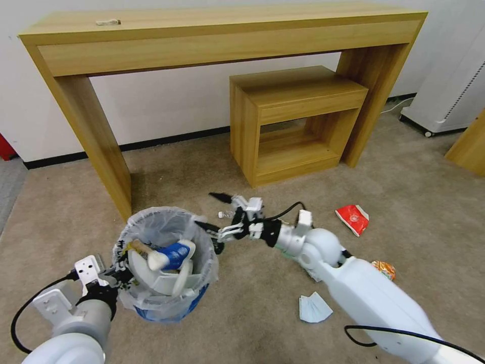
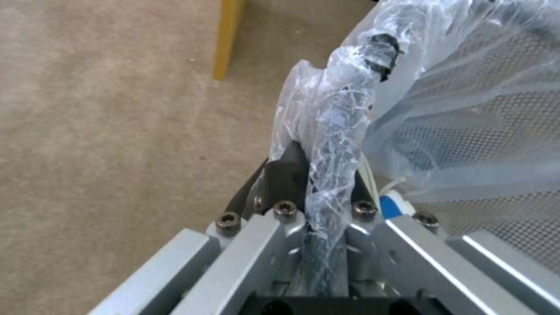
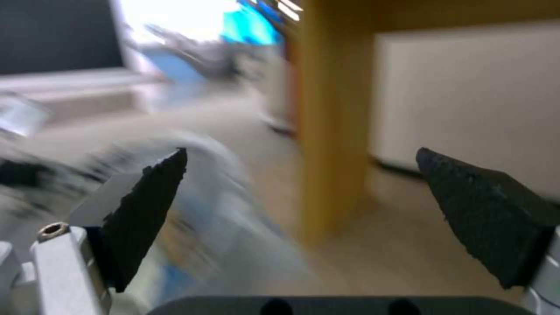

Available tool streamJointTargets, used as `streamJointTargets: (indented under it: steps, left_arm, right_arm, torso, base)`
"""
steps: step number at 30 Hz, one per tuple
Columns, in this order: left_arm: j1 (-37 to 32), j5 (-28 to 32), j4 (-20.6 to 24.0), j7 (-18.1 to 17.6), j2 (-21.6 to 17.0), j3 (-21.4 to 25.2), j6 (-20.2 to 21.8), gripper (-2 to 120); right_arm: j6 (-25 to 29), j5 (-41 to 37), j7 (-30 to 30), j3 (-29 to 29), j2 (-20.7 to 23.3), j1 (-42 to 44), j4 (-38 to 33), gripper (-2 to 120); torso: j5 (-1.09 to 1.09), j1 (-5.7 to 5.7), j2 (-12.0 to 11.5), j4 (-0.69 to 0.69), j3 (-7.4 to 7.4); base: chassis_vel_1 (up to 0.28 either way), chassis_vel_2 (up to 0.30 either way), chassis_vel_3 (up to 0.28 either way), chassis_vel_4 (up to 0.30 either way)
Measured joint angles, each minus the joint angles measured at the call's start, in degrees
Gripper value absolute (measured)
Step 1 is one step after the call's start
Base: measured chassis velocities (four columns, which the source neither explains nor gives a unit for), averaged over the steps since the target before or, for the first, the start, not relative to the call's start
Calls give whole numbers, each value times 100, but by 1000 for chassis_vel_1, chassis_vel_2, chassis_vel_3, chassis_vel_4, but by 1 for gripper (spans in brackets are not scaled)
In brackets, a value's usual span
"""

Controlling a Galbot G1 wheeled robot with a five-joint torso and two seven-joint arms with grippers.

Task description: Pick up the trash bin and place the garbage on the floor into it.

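Now, L gripper clamps trash bin rim, R gripper open beside

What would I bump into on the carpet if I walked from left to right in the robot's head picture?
Left tool pinching the bin's rim → blue bin → open right tool → pale-blue mask → red wrapper → orange wrapper.
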State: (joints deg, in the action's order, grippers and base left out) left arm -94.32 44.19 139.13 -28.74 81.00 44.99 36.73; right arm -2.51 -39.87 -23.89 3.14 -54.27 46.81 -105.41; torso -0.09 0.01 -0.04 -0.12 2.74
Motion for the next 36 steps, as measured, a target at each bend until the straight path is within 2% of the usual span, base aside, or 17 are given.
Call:
streamJointTargets:
  steps: [1, 2, 5, 6, 9, 10, 13, 14, 17, 23, 30, 36]
  left_arm:
    - [11, 18, -21, -8, -7, 33, -3, 1]
    - [11, 18, -21, -8, -7, 33, -3, 1]
    - [61, 90, -58, -24, -32, 137, -4, 1]
    - [61, 90, -58, -24, -32, 137, -4, 1]
    - [77, 116, -61, -31, -57, 160, -4, 1]
    - [77, 116, -61, -31, -57, 160, -4, 1]
    - [83, 115, -30, -32, -26, 126, -3, 1]
    - [83, 115, -30, -32, -26, 126, -3, 1]
    - [52, 124, 48, -27, -13, 109, -2, 1]
    - [34, 165, 91, -17, -35, 119, -1, 1]
    - [39, 188, 91, -3, -31, 95, -1, 1]
    - [38, 198, 70, 4, -44, 95, -2, 1]
  right_arm:
    - [-167, 38, 293, -105, 110, 122, -115, 100]
    - [-167, 38, 293, -105, 110, 122, -115, 100]
    - [-910, -20, 1406, -652, 489, 687, -666, 100]
    - [-910, -20, 1406, -652, 489, 687, -666, 100]
    - [-1898, -584, 2553, -1443, 849, 1372, -1461, 100]
    - [-1898, -584, 2553, -1443, 849, 1372, -1461, 100]
    - [-2860, -1118, 3410, -2238, 1115, 2181, -2032, 100]
    - [-2860, -1118, 3410, -2238, 1115, 2181, -2032, 100]
    - [-3355, -1507, 4102, -2564, 1106, 2699, -2252, 100]
    - [-3479, -1583, 4541, -2792, 984, 3148, -2379, 100]
    - [-3425, -1281, 4409, -2912, 803, 3515, -2304, 100]
    - [-3956, -1315, 4688, -2722, 746, 3694, -2248, 100]
  torso:
    - [-1, 0, 0, 0, 0]
    - [-1, 0, 0, 0, 0]
    - [0, 0, 0, -1, 0]
    - [0, 0, 0, -1, 0]
    - [-2, 0, 0, -1, -1]
    - [-2, 0, 0, -1, -1]
    - [-2, 0, 0, -2, 0]
    - [-2, 0, 0, -2, 0]
    - [0, -1, 0, -1, -1]
    - [-2, 0, 0, 0, -1]
    - [-2, 0, 0, 0, 0]
    - [-2, 0, 0, -1, 0]
  base:
    - [0, 0, 0, 0]
    - [0, 0, 0, 0]
    - [0, 0, 0, 0]
    - [0, 0, 0, 0]
    - [0, 0, 0, 0]
    - [0, 0, 0, 0]
    - [0, 0, 0, 0]
    - [0, 0, 0, 0]
    - [0, 0, 0, 0]
    - [0, 0, 0, 0]
    - [0, 0, 0, 0]
    - [0, 0, 0, 0]
